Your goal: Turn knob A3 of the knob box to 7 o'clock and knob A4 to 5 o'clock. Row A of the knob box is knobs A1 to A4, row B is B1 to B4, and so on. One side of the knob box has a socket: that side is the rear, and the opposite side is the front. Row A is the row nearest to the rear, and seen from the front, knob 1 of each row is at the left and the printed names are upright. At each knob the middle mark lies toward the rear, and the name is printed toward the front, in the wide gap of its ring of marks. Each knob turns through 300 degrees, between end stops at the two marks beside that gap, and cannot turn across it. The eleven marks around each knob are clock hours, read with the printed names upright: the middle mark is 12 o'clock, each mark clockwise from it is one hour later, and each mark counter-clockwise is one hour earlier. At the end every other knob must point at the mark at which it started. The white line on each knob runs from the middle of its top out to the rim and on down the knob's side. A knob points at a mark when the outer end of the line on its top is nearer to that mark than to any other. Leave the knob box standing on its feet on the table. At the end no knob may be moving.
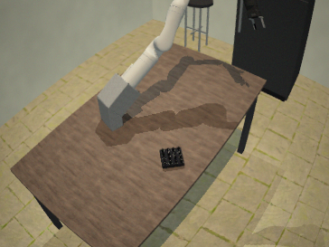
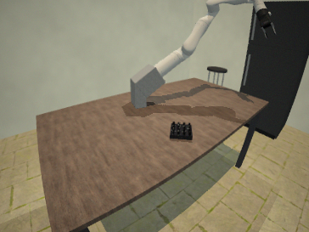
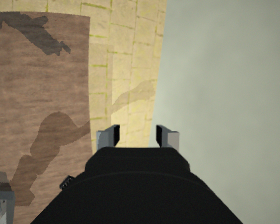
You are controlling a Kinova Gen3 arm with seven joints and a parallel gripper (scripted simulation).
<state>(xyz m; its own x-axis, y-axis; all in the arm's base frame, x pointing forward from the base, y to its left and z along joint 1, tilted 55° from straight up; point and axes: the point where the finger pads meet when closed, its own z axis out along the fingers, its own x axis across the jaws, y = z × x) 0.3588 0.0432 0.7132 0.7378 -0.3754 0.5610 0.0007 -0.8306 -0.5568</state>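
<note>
The black knob box (image 1: 172, 157) (image 2: 181, 131) (image 3: 67, 182) stands on the brown table, toward its long edge away from the arm's base. In the wrist view it shows only as a small dark piece beside the gripper's body, partly hidden by it. Its knobs stand up in rows; single knobs, their white lines, the marks and the printed names are too small to read, and I cannot tell which side has the socket. My gripper (image 1: 258, 26) (image 2: 271, 32) (image 3: 137, 132) is open and empty, high up in front of the dark fridge and far from the box.
The arm's grey base block (image 1: 117, 102) (image 2: 145, 86) stands on the table (image 1: 86, 177) (image 2: 98, 154) at its far long side. A black-topped stool (image 1: 200, 1) (image 2: 217, 70) stands behind the table. The tall dark fridge (image 1: 276, 42) (image 2: 278, 69) is beyond its right end.
</note>
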